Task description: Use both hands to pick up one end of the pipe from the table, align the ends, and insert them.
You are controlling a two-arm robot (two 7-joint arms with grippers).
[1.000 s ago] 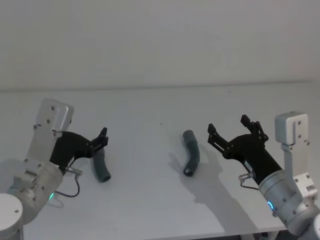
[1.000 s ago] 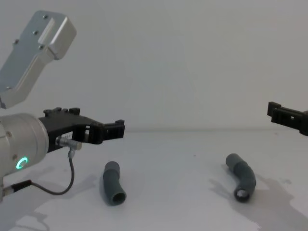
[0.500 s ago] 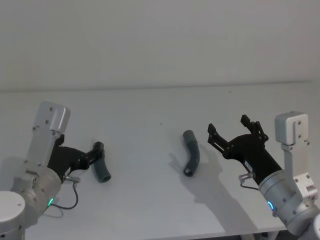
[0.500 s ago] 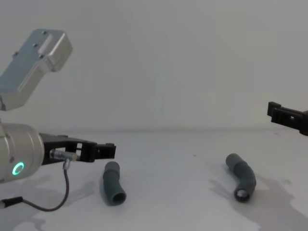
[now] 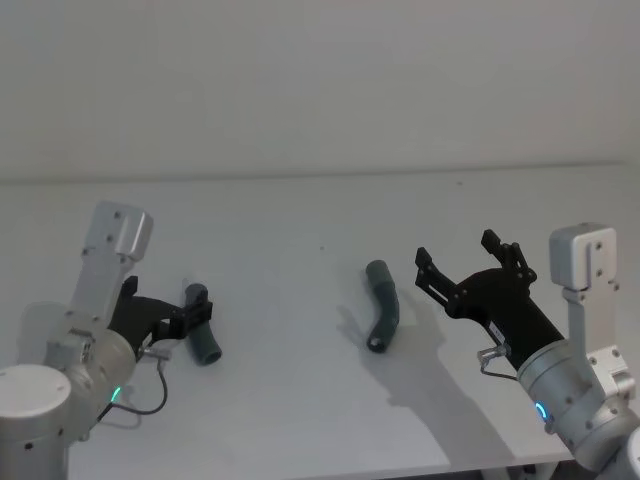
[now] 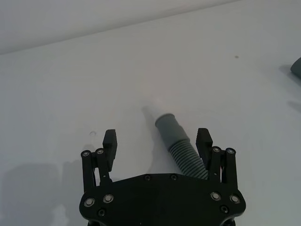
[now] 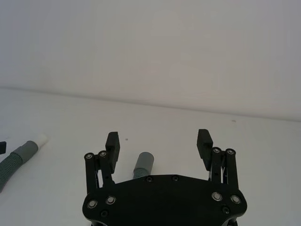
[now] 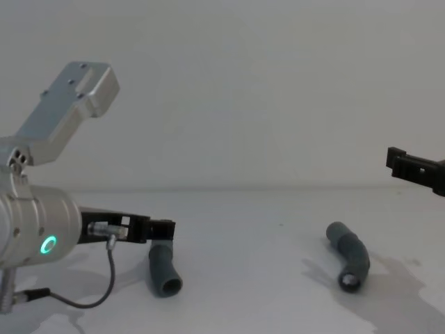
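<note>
Two bent dark-grey pipe pieces lie on the white table (image 5: 300, 230). My left gripper (image 5: 200, 315) is low over the left piece (image 5: 207, 348) and open. In the left wrist view its fingers (image 6: 203, 140) straddle the ribbed part, and the cuff (image 6: 168, 128) with its white tip (image 6: 149, 112) points away. The right piece (image 5: 382, 305) lies near the middle of the table. My right gripper (image 5: 456, 250) hovers open to its right and above it. In the right wrist view that piece's grey cuff (image 7: 143, 162) sits beyond the open fingers (image 7: 112, 140).
A plain white wall rises behind the table. The table's front edge runs near the bottom of the head view. A thin black cable (image 8: 83, 299) loops from my left gripper back to the arm. The chest view shows both pieces (image 8: 163, 268) (image 8: 350, 254) lying well apart.
My left gripper has dropped closer to the table and moved forward, so its open fingers now straddle the left pipe piece. The right arm and both pieces have not moved.
</note>
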